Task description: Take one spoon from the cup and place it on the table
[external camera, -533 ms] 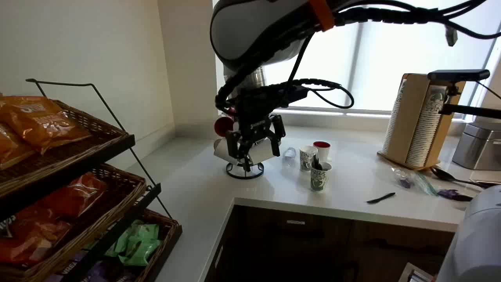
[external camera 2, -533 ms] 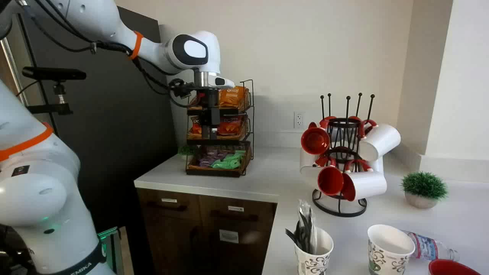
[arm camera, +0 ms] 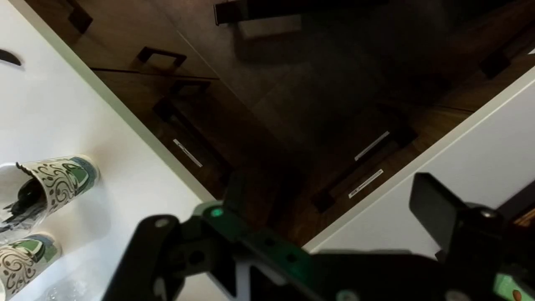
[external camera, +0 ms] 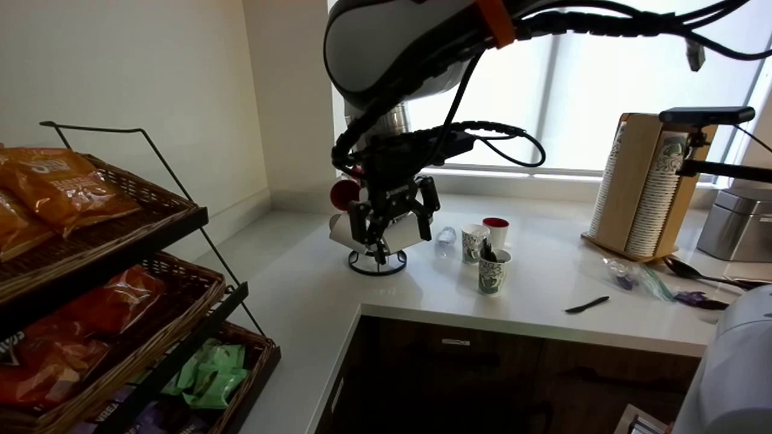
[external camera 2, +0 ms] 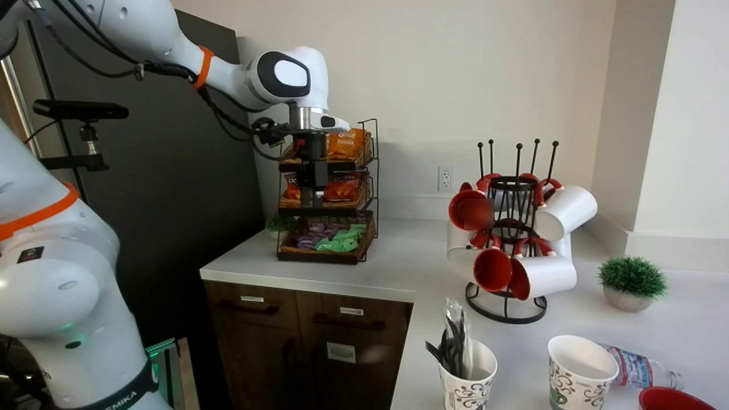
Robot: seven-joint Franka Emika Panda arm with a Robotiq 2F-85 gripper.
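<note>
Gripper: empty, with jaws wide apart, pointing down, high above the countertop, about over its inner corner.

Change over the last half second: none discernible — same placing of gripper, cup and cutlery in both exterior views. Meaning for the task, by judgement: a standstill before the reach, with pick and placing both left to do.

Beneath the jaws in the wrist view: dark cabinet fronts and floor, so no spot there for setting a spoon down.

To one side of the gripper, lower and well apart: the cup, of patterned paper, upright on the countertop, with the dark cutlery leaning in it. Spoon presumably among these pieces; cannot tell which, with the lower ends hidden. Clear wrapper against them — a possible snag. Called for next, probably: sideways travel, descent over the protruding ends, a narrow grip on one piece, a straight lift to avoid tipping a light cup.

Beyond the cup from the gripper: second patterned cup, standing apart; clear bottle on its side.

Farther off: dark knife-like piece, flat on the countertop.
</note>
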